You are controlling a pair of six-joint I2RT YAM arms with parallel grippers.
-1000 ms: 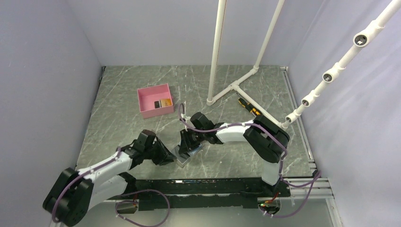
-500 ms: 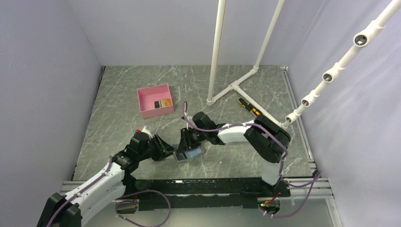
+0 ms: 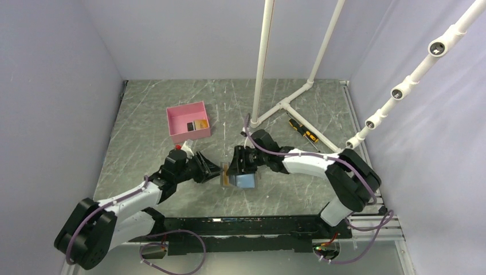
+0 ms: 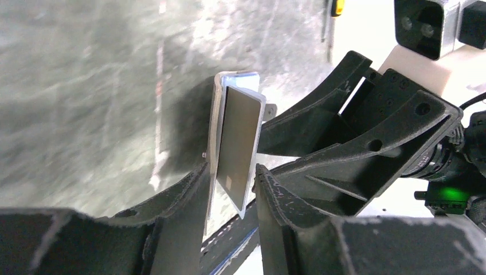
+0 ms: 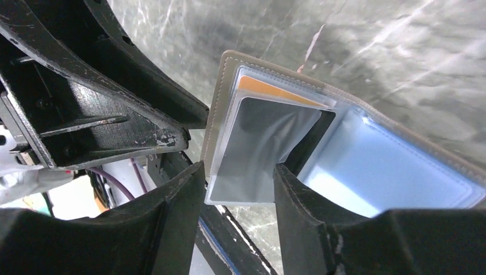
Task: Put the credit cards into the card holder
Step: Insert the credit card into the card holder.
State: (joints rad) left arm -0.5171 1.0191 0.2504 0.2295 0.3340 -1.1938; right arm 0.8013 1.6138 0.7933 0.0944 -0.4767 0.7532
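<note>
Holder (image 3: 241, 179) is sitting open mid-surface (image 3: 172, 103) betw. both claws, one flap standing up. We're judging it light & floppy w/ slick sleeves, and the cards thin but stiff, so it's best pinched at the flap edge. Left claw (image 4: 231, 172) is part open by the upright flap w/ dark card (image 4: 235, 143). Right claw (image 5: 239, 166) is straddling the clear sleeve over orange card (image 5: 281, 91); gripping or not, we can't tell. Vs 1 s ago: holder is lying further from the arm bases, w/ blue lining now showing.

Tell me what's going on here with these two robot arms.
Both arms are working on the card holder, open at mid-table. The left gripper is part open by its raised flap, while the right gripper straddles the clear sleeve inside it; whether it grips is unclear. An orange card already sits in that sleeve.
</note>
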